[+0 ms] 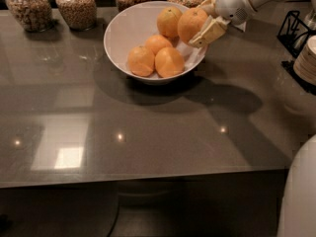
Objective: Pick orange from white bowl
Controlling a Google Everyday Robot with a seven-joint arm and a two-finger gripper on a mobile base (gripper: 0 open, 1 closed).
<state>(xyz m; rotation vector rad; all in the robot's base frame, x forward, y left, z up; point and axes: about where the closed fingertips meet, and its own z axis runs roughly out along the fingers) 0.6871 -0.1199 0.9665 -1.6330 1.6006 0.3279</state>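
Note:
The white bowl (118, 33) stands on the dark table, back centre. Several oranges lie in it. My gripper (200, 21) is at the bowl's right rim, shut on the orange (191, 23), a deep-orange round fruit held above the other fruit. One cream finger (210, 32) shows below and right of the orange, the other (207, 5) above it. Three oranges (155, 58) lie lower in the bowl and one (168, 21) sits behind, against the held fruit's left side.
Several glass jars of grain (76, 5) line the table's back edge. A black wire rack (295, 29) and a stack of plates (307, 58) stand at the right. My white base (301, 196) fills the lower right corner.

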